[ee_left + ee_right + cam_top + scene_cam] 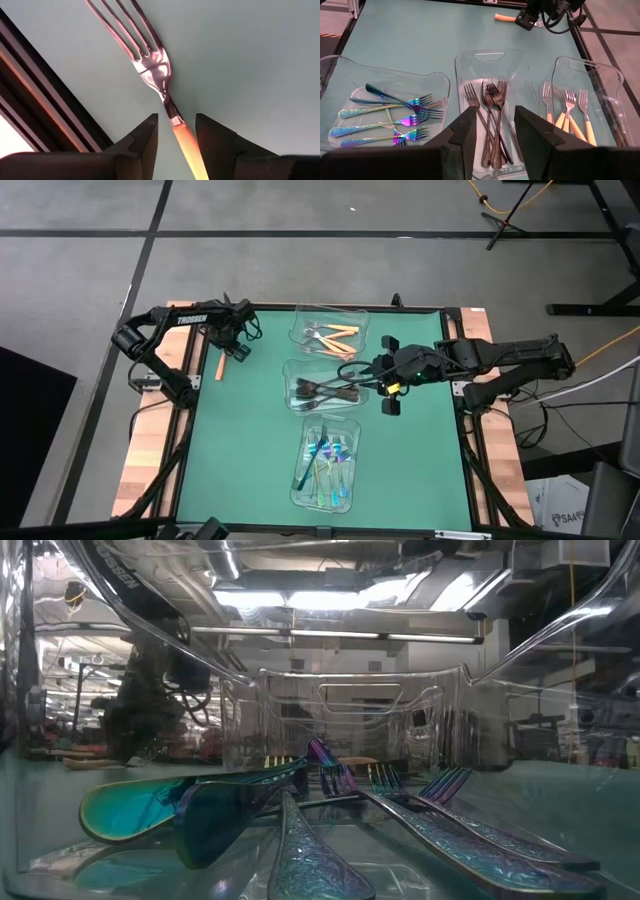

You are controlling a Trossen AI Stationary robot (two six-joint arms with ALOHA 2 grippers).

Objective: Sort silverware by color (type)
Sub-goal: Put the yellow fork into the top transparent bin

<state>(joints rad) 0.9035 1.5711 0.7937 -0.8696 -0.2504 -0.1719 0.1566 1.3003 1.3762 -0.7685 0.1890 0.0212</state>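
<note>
One silver fork with an orange handle (187, 145) lies flat on the green mat (250, 440) near the table's far left edge (219, 367). My left gripper (176, 142) points down over it, open, one finger on either side of the handle just behind the neck, with a gap at each side. My right gripper (492, 132) hovers open and holds nothing, above the middle container of dark forks (490, 115). Orange-handled forks (570, 117) lie in the far container, iridescent blue-teal forks (395, 122) in the near one.
Three clear plastic containers stand in a row down the mat's middle: far (330, 335), middle (322, 385), near (325, 463). The low view looks through the near container's wall (340, 710). The table's dark frame rail (45, 100) runs close beside the lone fork.
</note>
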